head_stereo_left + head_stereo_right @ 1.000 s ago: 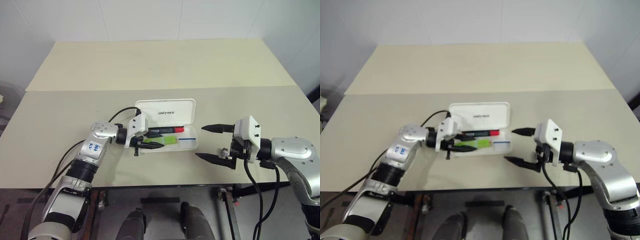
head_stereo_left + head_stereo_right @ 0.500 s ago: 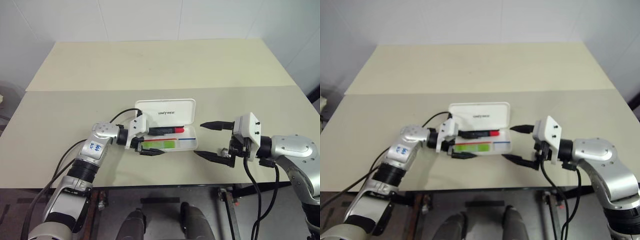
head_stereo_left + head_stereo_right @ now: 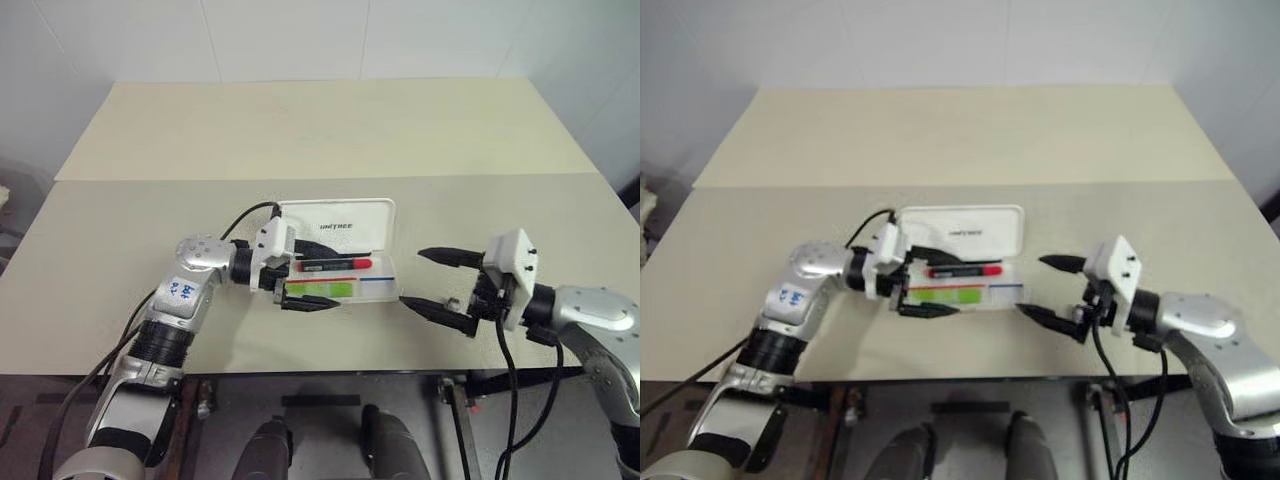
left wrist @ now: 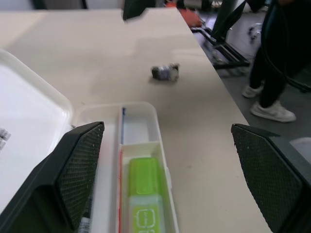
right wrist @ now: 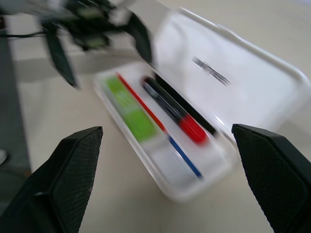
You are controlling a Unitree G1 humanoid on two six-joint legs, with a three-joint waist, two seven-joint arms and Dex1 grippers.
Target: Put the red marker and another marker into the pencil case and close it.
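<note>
Since a second ago your left pincer [image 3: 298,282] has let go of the green marker [image 3: 322,289], spread wide and lifted off the case; your right pincer [image 3: 437,281] has drifted a little outward.

Head views: the pencil case [image 3: 385,283] lies open on the desk [image 3: 120,230], lid tilted back on the far side. The red marker [image 3: 335,265] lies in the rear slot and the green one in the front slot, both lengthwise, left to right. Your left pincer hangs empty just over the case's left end; the right one, also wide and empty, sits just beside its right end.

Left wrist view: a small grey lump [image 4: 165,72] lies on the desk beyond the case, clear of the lid's swing.

Right wrist view: both markers lie flat below the rim, so I judge that nothing blocks closing.
</note>
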